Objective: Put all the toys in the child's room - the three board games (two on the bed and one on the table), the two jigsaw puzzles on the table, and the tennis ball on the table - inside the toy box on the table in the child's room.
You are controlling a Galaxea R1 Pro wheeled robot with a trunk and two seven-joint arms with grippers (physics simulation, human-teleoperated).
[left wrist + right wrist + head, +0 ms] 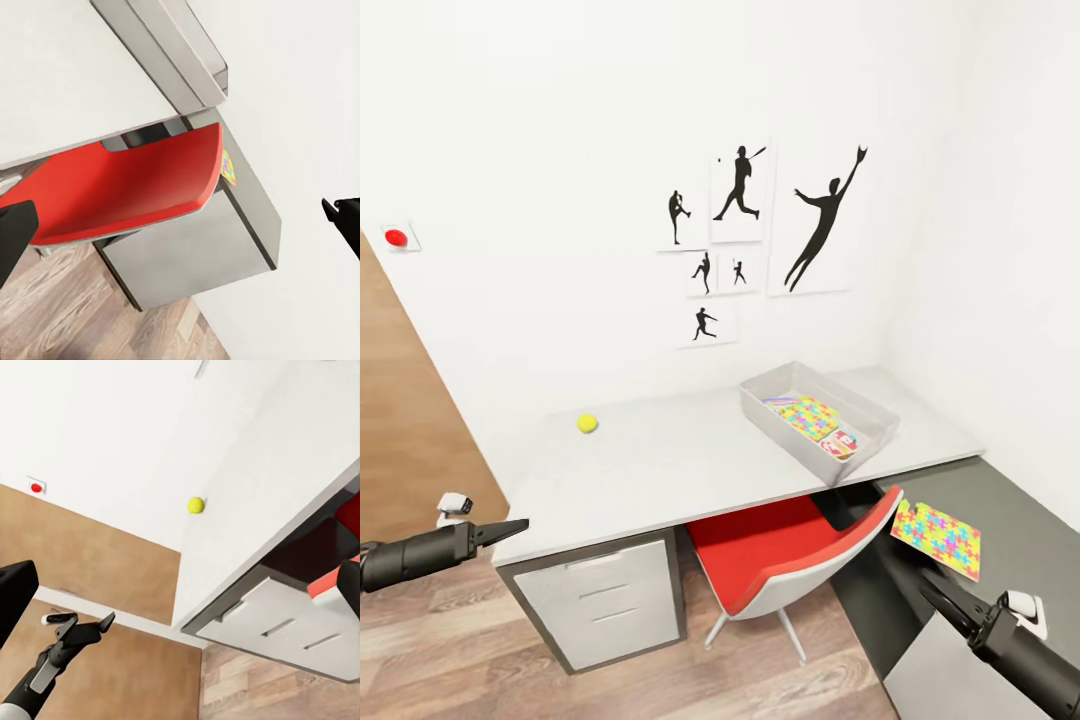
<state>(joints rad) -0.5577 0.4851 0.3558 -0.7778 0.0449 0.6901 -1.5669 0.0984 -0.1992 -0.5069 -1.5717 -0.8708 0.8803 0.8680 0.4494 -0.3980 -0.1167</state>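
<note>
Left gripper (518, 524): arm level, low beside the worktop (690, 460) end, jaws wide open.
Right gripper (913, 574): angled up toward the jigsaw puzzle (937, 538) (closure unclear).
Tennis ball (587, 423): on worktop.
Toy box (818, 418): on worktop, toys inside.

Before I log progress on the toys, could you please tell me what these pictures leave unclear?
- Head view: the light-grey toy bin walls hide part of its contents; the small printed box is unreadable.
- Head view: the red chair back covers a corner of the multicolour jigsaw square.
- Both wrist views: each arm's own jaws are cut off by the frame edges.
</note>
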